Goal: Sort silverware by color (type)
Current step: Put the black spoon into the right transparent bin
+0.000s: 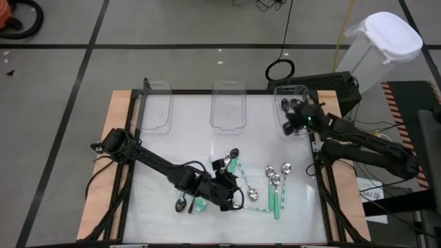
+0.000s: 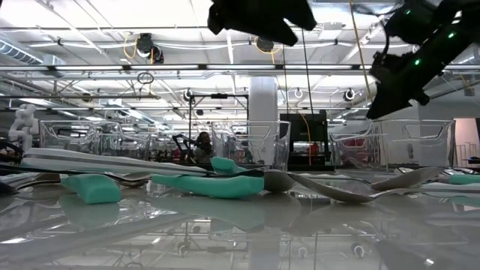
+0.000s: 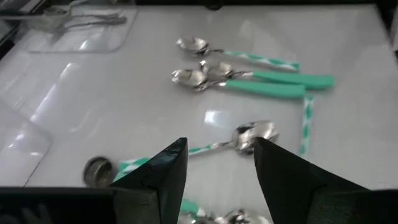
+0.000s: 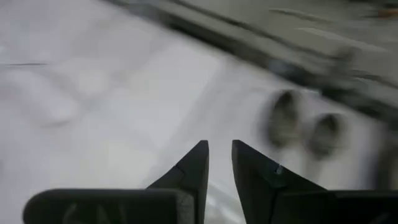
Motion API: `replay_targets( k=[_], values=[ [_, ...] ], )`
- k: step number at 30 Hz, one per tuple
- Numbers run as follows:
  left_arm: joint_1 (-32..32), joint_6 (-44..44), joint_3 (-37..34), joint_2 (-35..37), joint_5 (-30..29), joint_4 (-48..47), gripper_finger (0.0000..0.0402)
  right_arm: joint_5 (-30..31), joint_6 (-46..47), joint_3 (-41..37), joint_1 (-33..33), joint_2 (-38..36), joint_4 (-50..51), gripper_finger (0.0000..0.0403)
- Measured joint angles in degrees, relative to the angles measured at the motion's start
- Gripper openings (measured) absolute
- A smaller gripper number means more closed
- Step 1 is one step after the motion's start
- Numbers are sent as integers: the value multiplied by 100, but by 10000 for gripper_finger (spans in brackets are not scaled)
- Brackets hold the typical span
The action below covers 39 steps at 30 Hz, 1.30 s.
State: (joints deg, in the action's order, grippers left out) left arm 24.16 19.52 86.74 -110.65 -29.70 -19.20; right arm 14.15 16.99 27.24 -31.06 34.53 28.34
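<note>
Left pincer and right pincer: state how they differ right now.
The left pincer hangs well above the teal-handled spoons near the table's front; the right pincer is over the right-hand clear bin at the back. The left pincer's fingers stand wide apart; the right pincer's show only a narrow gap. Both hold nothing.

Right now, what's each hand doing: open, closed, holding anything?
Left hand: open, empty, above the teal-handled spoons.
Right hand: slightly open, empty, over the right bin.

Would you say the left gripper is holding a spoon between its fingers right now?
No; in the left wrist view the left gripper is open with nothing between its fingers, above a teal-handled spoon lying on the table.
</note>
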Motion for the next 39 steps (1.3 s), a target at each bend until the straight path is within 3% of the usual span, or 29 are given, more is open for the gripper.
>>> replay_targets(
  k=[7,14,21,29,34,39],
  values=[
    [-13,863,2,0,-235,-891,186,-238,321,2,1494,-601,106,68],
    [17,2229,2,0,-338,-2203,186,-202,437,2,3076,-564,-1010,68],
    [250,3088,2,-2,65,-3105,186,358,192,2,4468,390,-1912,68],
    [650,3553,2,-2,420,-3244,186,1003,-79,1,5716,1953,-3132,68],
    [823,4495,2,-2,420,-3836,186,1301,-399,5,6271,2760,-4277,68],
    [952,5750,4,-2,482,-4151,186,1310,-585,236,6399,3241,-4355,68]
  ],
)
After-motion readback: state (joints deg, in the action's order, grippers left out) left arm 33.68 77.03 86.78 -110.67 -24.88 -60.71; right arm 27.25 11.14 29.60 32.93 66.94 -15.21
